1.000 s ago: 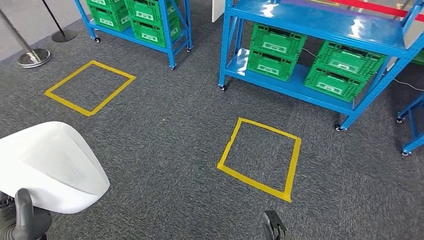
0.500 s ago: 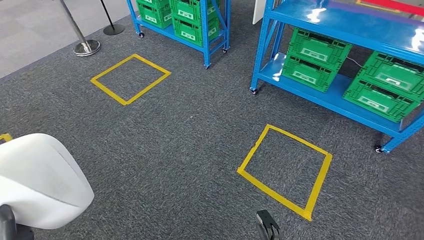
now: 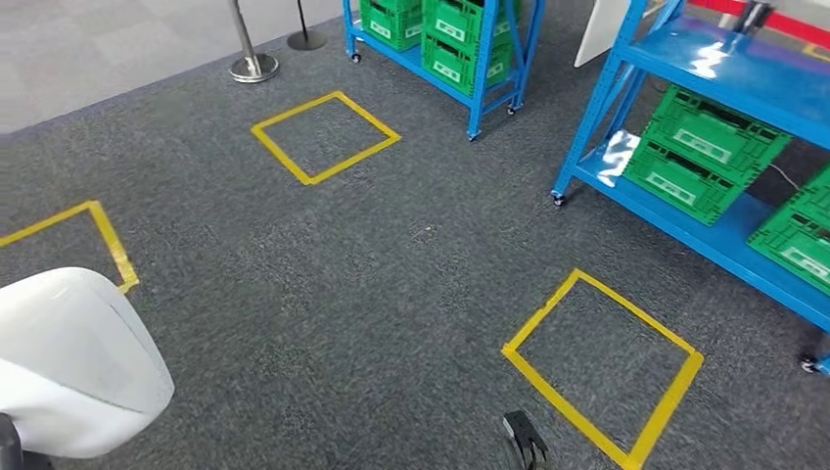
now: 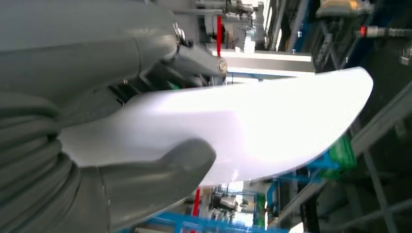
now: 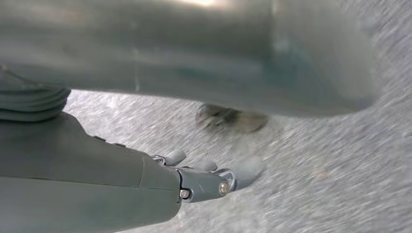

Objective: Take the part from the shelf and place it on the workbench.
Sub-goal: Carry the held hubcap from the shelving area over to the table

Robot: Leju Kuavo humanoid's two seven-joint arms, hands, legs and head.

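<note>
Left hand (image 4: 145, 165) gripping white part (image 4: 252, 121), thumb pressed on one face, darker fingers on opposite face. Right hand (image 5: 194, 182) hanging low over carpet, holding nothing, fingers extended and slightly apart, tip visible at head view's lower edge.

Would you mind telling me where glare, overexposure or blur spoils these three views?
Head view: sharp, with white glare patches on the blue shelf boards. Left wrist view: the white part in the left hand is overexposed, its surface washed out, and the background is soft. Right wrist view: the grey carpet is streaked with motion blur, and the right hand is slightly soft.
</note>
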